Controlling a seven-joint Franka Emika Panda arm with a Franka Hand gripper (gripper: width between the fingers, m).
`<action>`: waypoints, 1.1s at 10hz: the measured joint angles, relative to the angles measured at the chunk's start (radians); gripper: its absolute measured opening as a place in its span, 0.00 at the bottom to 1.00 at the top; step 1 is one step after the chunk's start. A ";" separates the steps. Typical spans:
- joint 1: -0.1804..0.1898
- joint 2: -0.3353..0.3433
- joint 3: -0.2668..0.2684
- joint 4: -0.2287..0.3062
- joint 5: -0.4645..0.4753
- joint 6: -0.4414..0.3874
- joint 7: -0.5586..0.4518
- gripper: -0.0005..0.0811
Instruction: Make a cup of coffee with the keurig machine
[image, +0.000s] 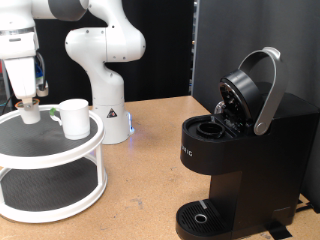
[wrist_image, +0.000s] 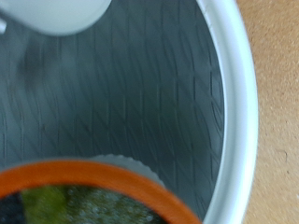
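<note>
The keurig machine stands on the exterior view's right with its lid raised and its pod chamber exposed. The cup sits on the top tier of a white round stand on the left, well away from the machine. My gripper holds a small white coffee pod beside the cup. In the wrist view the pod fills the lower edge, orange-rimmed with a dark greenish top. The cup shows at the upper corner. My fingers do not show there.
The stand has a second, lower mesh tier; its white rim curves past bare wooden table. The white arm base stands behind the stand. The round drip tray has nothing on it.
</note>
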 joint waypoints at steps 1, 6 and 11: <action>0.004 0.000 0.000 0.000 0.045 -0.012 0.011 0.57; 0.076 -0.014 0.058 0.035 0.274 -0.070 0.152 0.57; 0.080 -0.014 0.107 0.042 0.326 -0.048 0.251 0.57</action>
